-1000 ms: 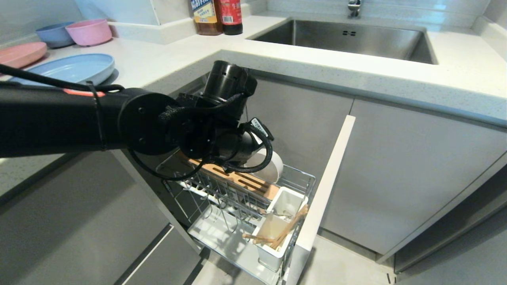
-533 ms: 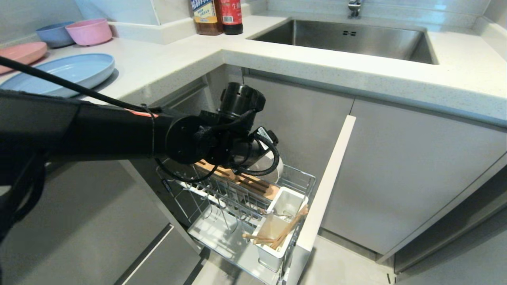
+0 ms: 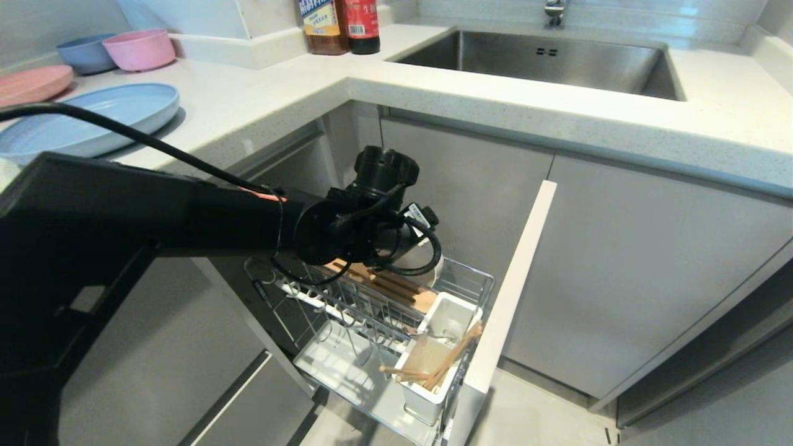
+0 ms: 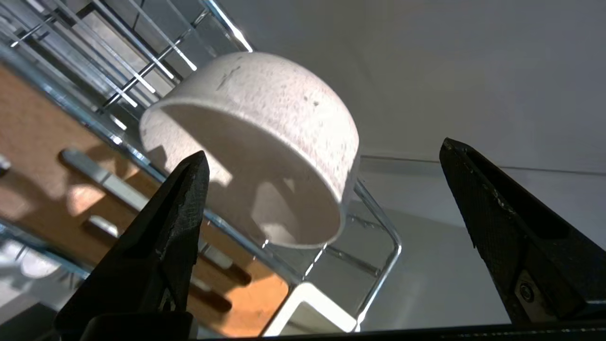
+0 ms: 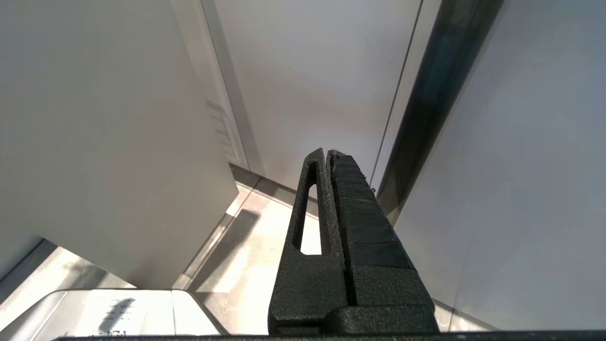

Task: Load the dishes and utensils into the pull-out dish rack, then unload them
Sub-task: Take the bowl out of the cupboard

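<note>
The pull-out dish rack (image 3: 472, 274) stands drawn out of the lower cabinet, with its pale front panel (image 3: 509, 291) on the right. A speckled off-white bowl (image 4: 265, 109) rests tilted on its edge at the rack's back, beside the slotted wooden strip (image 3: 406, 291). My left gripper (image 4: 323, 149) is open wide just in front of the bowl's rim, touching nothing. In the head view the left wrist (image 3: 372, 229) hides its fingers and most of the bowl. Wooden chopsticks (image 3: 452, 356) lean in the white utensil holder (image 3: 433, 371). The light-blue plate (image 3: 93, 118) lies on the counter. My right gripper (image 5: 327, 152) is shut and empty.
At the counter's far left stand a pink bowl (image 3: 139, 49), a blue bowl (image 3: 83, 54) and a pink plate (image 3: 31, 83). Two bottles (image 3: 337, 25) stand beside the steel sink (image 3: 539, 62). Closed cabinet fronts flank the rack.
My left arm has sunk from counter-edge height and stretched farther in over the rack toward the bowl. The rack and its contents have stayed put.
</note>
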